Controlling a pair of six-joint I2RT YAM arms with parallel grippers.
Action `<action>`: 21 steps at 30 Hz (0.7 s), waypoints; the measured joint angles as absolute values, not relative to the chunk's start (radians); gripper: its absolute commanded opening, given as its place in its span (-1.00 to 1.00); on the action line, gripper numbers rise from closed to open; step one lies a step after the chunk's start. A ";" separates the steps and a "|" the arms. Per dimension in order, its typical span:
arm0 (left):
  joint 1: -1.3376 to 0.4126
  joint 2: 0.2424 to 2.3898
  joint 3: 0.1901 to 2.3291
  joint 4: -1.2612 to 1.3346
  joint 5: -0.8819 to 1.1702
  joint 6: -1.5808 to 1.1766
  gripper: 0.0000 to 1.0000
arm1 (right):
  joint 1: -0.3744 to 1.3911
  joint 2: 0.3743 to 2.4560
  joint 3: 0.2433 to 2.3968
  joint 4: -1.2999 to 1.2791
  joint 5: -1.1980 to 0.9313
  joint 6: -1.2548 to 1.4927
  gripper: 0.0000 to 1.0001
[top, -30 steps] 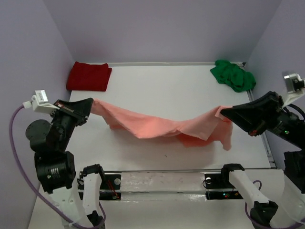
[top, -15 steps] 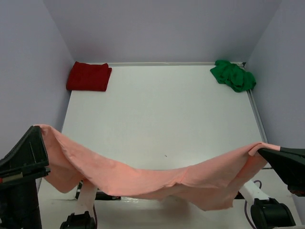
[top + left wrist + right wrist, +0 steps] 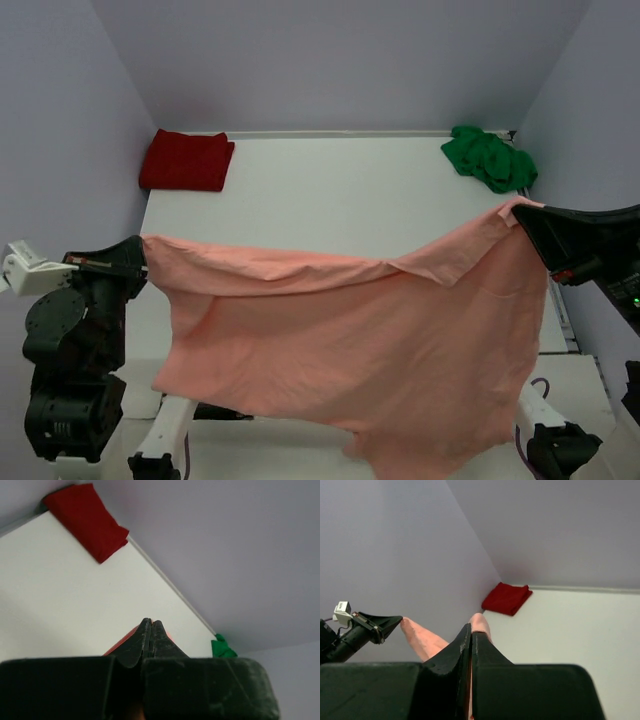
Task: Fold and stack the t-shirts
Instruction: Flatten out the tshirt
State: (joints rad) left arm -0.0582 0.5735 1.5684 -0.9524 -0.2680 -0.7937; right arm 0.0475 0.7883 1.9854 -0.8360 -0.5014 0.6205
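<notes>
Up it goes: the pink shirt (image 3: 350, 350) hangs in the air like a banner, its top edge strung left to right between the two claws. The left gripper (image 3: 138, 250) is pinched tight on one upper corner by the table's left side. The right gripper (image 3: 527, 218) is clamped on the other corner, over at the right edge and a touch farther back. Both wrist views show fingers pressed together with a sliver of pink poking out.

So the long axis runs straight across the table (image 3: 340, 190), sagging slightly in the middle. The body drapes down toward the near edge, covering the arm bases, and the tabletop lies beyond the cloth, away from the arms.

Laying it flat looks like a job for both arms carrying forward together, since neither has the advantage. The red shirt (image 3: 187, 160) sits folded in the far left corner, and the green shirt (image 3: 490, 158) lies crumpled far right, both well apart from the action.
</notes>
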 measured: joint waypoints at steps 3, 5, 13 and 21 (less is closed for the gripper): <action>-0.058 0.573 1.433 -0.931 -0.244 -0.815 -1.00 | 0.047 0.766 1.838 -0.833 -0.478 0.614 -1.00; -0.058 0.576 1.334 -0.910 -0.215 -0.827 -1.00 | 0.047 0.754 1.742 -0.817 -0.472 0.614 -1.00; -0.059 0.575 1.034 -0.805 -0.131 -0.846 -1.00 | 0.047 0.723 1.357 -0.723 -0.485 0.619 -1.00; -0.060 0.654 0.895 -0.659 -0.107 -0.839 -1.00 | 0.047 0.875 1.250 -0.563 -0.509 0.609 -1.00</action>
